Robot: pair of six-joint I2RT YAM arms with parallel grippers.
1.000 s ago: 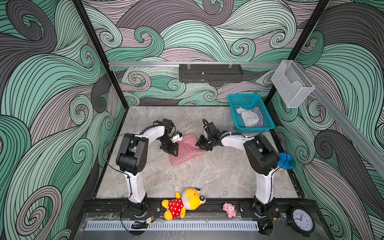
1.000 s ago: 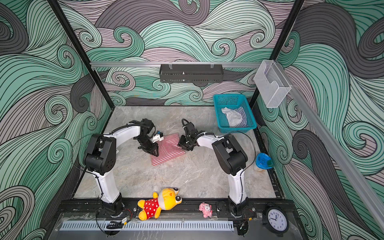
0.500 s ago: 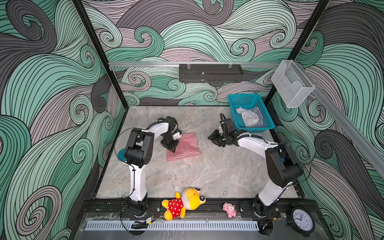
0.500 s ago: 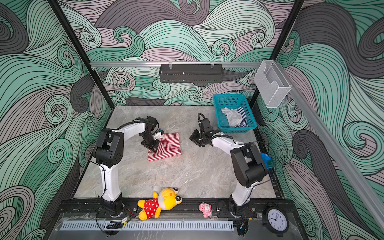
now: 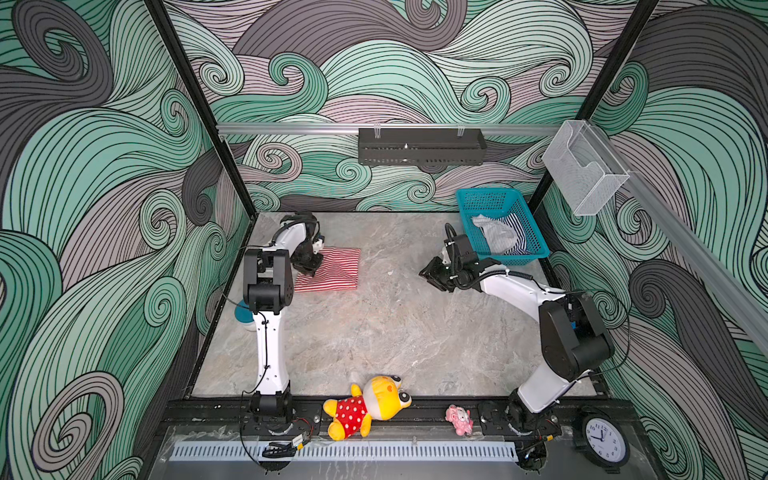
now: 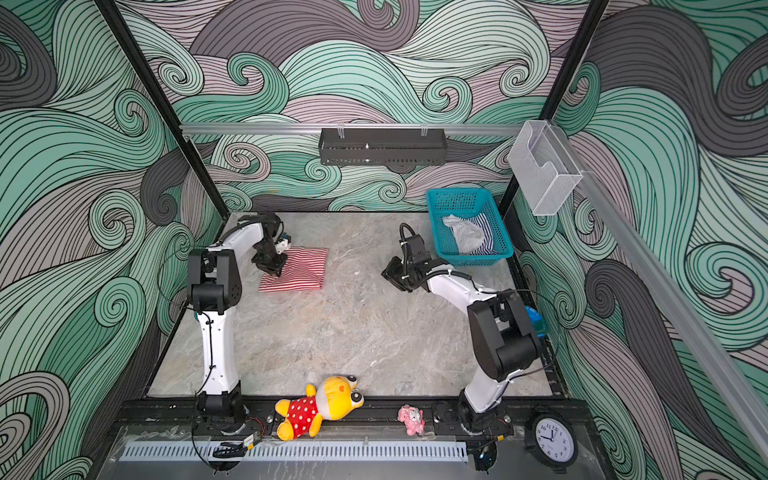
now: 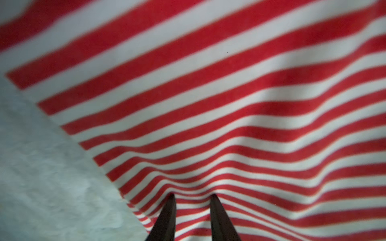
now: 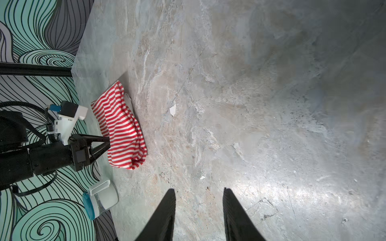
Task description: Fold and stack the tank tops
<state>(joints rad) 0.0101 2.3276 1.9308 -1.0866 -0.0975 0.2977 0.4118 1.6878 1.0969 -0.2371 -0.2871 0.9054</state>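
**Both top views, 2 tank tops.** The red-and-white tank top (image 5: pixel 334 272) (image 6: pixel 305 270) is lying folded into a rectangle on the worktop (image 5: pixel 374 332), toward its left rear. The navy-and-white tank top (image 5: pixel 516 243) is sitting crumpled inside the teal basket (image 5: pixel 486 203) at the right rear corner, well apart from it.

**Arms.** The left gripper (image 5: pixel 309 266) (image 7: pixel 192 195) is pressing on the folded top's left edge. Its jaws are standing narrowly apart, with fingertips (image 7: pixel 168 212) denting the striped cloth that is showing in the gap. The right gripper (image 5: pixel 432 276) (image 8: pixel 197 188) is hovering over bare worktop near the basket, its jaws partly parted and gripping nothing.
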